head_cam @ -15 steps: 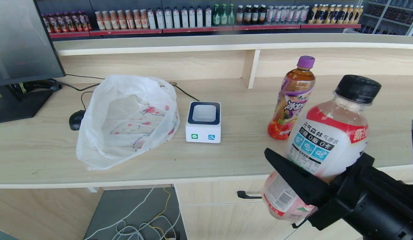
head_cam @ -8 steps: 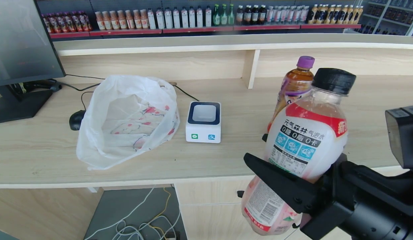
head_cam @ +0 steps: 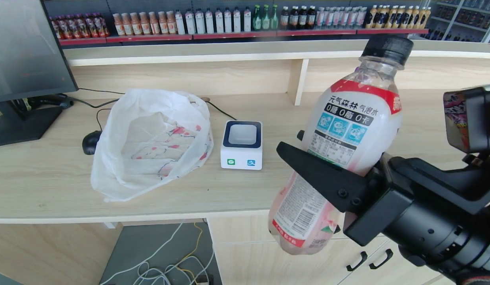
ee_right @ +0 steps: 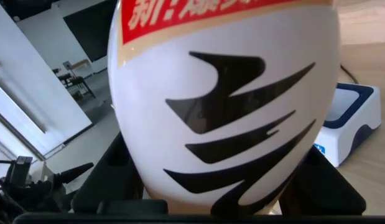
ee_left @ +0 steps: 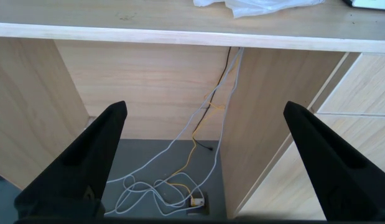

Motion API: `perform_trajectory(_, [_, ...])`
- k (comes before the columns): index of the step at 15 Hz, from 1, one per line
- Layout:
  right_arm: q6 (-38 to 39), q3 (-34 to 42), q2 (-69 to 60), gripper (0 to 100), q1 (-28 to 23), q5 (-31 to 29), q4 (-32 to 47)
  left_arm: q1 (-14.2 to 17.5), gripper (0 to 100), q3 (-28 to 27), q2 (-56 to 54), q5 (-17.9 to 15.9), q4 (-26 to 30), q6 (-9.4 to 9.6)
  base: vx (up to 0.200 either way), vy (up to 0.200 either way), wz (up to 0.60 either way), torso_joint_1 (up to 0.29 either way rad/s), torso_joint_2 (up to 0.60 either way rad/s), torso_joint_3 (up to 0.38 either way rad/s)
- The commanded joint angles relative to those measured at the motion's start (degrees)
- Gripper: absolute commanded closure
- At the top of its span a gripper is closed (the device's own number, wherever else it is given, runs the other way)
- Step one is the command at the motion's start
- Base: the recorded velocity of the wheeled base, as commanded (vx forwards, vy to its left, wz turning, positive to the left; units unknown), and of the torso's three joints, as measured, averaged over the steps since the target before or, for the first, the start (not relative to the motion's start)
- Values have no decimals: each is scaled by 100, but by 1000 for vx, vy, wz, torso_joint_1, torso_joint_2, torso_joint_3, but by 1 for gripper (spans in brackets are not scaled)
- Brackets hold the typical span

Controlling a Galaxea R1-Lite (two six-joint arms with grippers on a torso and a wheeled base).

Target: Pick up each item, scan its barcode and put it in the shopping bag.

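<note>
Pink soda bottle (head_cam: 347, 130) is gripped by the right gripper (head_cam: 296, 144). Fingers are closed on its middle, one black finger (head_cam: 312, 170) across the near face and the other mostly behind the label. Bottle is tilted, black cap up and away, base toward the robot.

Change over the last second: the bottle has risen and come across toward the scanner (head_cam: 241, 145). It started low and well to the scanner's right; now it is near the scanner's right side, lifted off the counter (head_cam: 51, 174) and closer to the robot than the scanner. The right wrist view agrees – bottle (ee_right: 223, 106) up close, scanner (ee_right: 347, 118) just past it.

Reading: pick-up done, the scan pass is under way. The barcode (head_cam: 306, 217) sits low on the label, below the gripping finger, and faces the robot rather than the scanner's upward window. It likely needs turning down and carrying on over the window before a read is possible.

Shopping bag (head_cam: 150, 142) lies open just beside the scanner's left side, mouth slumped – the drop may need care.

Left gripper (ee_left: 204, 162): fingers spread wide, nothing between them, hanging well below the scanner's level in front of the counter's edge.
</note>
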Motion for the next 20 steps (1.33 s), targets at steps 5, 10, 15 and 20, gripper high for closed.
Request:
perform_trajectory(5, [399, -445, 44, 100, -385, 319, 0, 0, 0, 0, -2, 0, -1, 0, 0, 0, 0, 0, 0, 0])
perform_trajectory(10, [592, -655, 27, 100, -552, 319, 0, 0, 0, 0, -2, 0, -1, 0, 0, 0, 0, 0, 0, 0])
perform_trajectory(15, [592, -647, 36, 100, -552, 319, 0, 0, 0, 0, -2, 0, -1, 0, 0, 0, 0, 0, 0, 0])
perform_trajectory(20, [592, -647, 44, 100, -552, 319, 0, 0, 0, 0, -2, 0, -1, 0, 0, 0, 0, 0, 0, 0])
